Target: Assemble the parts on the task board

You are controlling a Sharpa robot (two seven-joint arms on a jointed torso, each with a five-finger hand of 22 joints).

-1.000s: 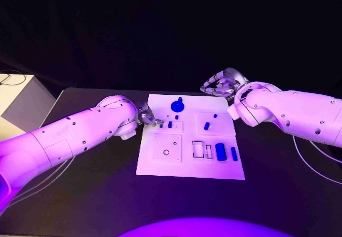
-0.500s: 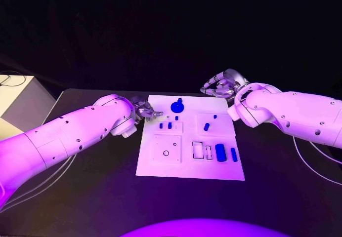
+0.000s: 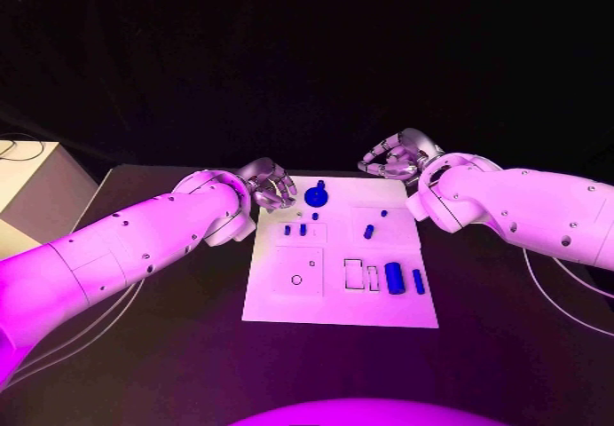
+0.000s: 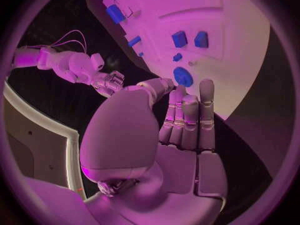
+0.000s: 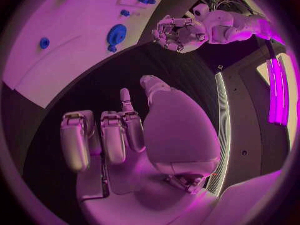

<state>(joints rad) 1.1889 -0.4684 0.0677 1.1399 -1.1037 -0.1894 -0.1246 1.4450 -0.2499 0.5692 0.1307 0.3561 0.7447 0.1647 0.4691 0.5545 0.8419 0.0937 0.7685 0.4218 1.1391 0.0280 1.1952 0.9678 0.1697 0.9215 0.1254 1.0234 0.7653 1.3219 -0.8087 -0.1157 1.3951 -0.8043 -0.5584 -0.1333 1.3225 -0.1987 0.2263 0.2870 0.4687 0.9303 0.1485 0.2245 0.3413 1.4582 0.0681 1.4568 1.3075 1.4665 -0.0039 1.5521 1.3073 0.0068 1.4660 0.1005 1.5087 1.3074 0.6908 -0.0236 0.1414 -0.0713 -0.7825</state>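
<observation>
The board (image 3: 335,302) is lying flat in the middle of the black table (image 3: 167,355), with its panels and recesses holding the blue parts. Near its far edge a round knob (image 3: 316,190) is sitting, with a tiny peg (image 3: 315,216) just in front of it. In the left panel two small blocks (image 3: 295,230) are standing side by side. On the right panel a short piece (image 3: 368,232) is standing near a smaller dot (image 3: 382,213). Toward the near right, a thick bar (image 3: 394,277) and a thin bar (image 3: 419,281) are lying beside two outlined rectangular slots (image 3: 361,274). A small ring (image 3: 297,279) is sitting on the near left panel.

The left hand (image 3: 269,189) is hovering over the board's far left corner, fingers loosely curled and holding nothing. The right hand (image 3: 398,156) is hanging beyond the board's far right corner, fingers curled in, also holding nothing.

The left wrist view is showing that hand's fingers (image 4: 187,117) lying close together, nearly straight, with the thumb bent across in front of them and nothing between; the knob is sitting just past the fingertips. The right wrist view is showing its own fingers (image 5: 103,135) folded inward over bare table, off the board's edge, with the other hand across from it. No writing or label can be read anywhere.
</observation>
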